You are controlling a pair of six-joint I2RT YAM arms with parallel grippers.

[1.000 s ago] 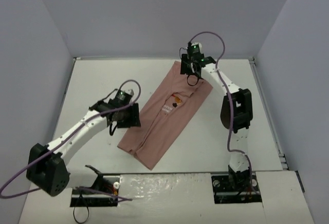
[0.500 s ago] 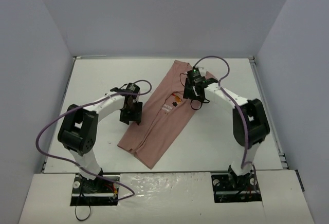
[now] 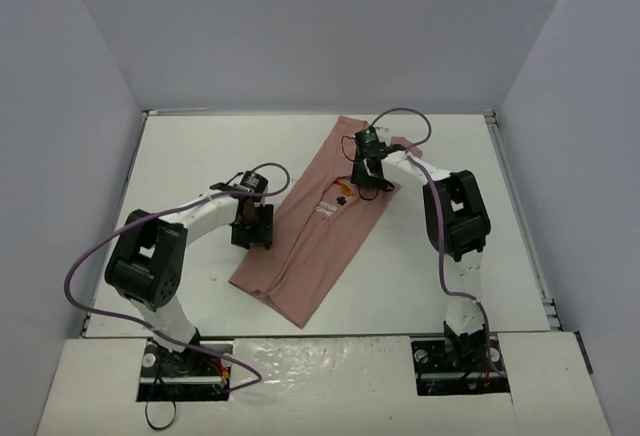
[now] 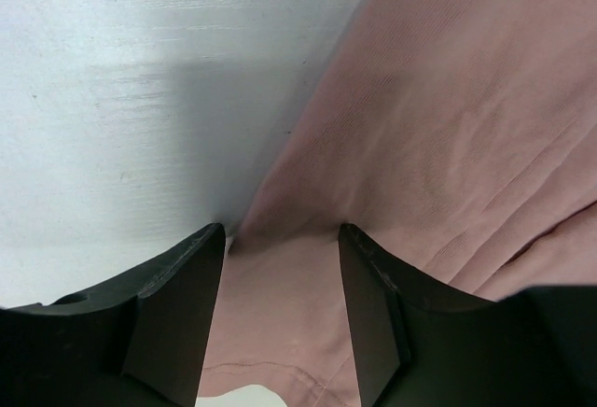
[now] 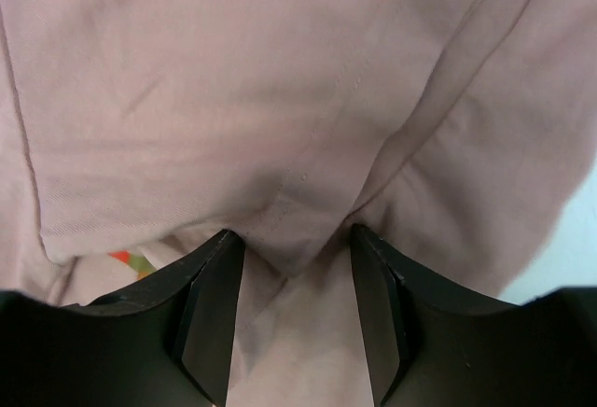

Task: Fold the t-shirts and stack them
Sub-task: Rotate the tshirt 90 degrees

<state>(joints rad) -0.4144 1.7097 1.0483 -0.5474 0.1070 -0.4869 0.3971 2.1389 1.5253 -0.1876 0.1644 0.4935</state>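
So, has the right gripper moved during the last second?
Yes. In the top view the right gripper has come away from the far edge of the table toward the near side, and is now over the t-shirt beside its chest graphic.

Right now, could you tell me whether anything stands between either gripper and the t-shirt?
Nothing visible does. The left gripper is down at the t-shirt's left edge and the right gripper on its upper part, each with open fingers astride bare cloth.
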